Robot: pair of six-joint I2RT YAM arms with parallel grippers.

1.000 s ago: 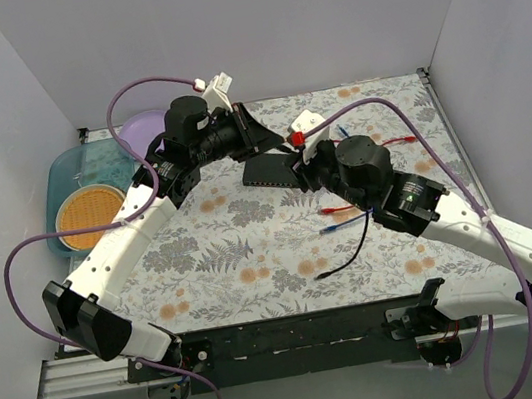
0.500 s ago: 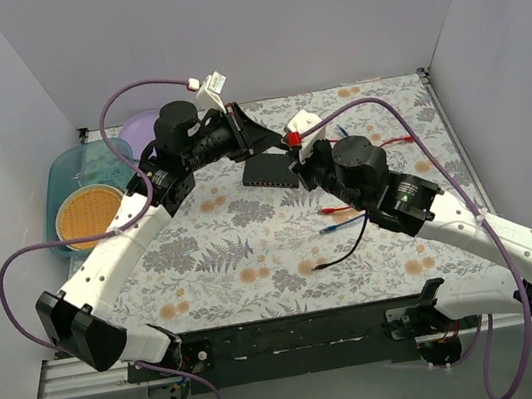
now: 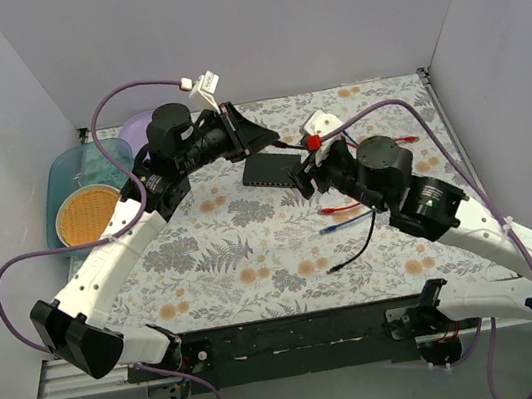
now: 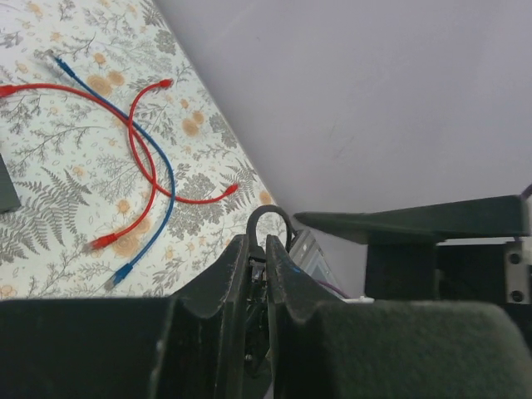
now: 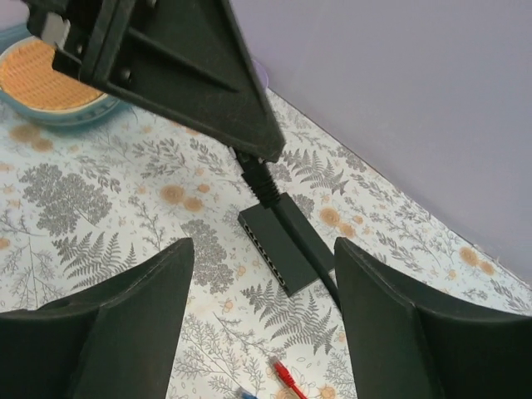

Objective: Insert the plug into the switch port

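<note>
The switch [image 3: 269, 169], a flat black box, lies on the floral mat; the right wrist view shows its row of ports [image 5: 278, 241]. My left gripper [image 3: 262, 139] is shut on the plug of a black cable [image 4: 258, 264]. It holds the plug [image 5: 260, 184] high above the switch's far end, with the cable trailing over the box. The cable runs down from the fingertips [image 4: 270, 214]. My right gripper [image 3: 309, 176] is open and empty, hovering on the near right of the switch, which shows between its fingers [image 5: 141, 307].
Red and blue patch cables [image 4: 141, 158] lie on the mat to the right of the switch, and the black cable's free end [image 3: 334, 268] lies nearer. A blue tray with an orange disc [image 3: 91, 212] and a purple plate [image 3: 139, 130] sit at far left. Walls enclose three sides.
My right arm has drawn back to the right, uncovering more of the switch. My left arm has swung slightly left while its gripper stays over the switch's far end with the plug.
</note>
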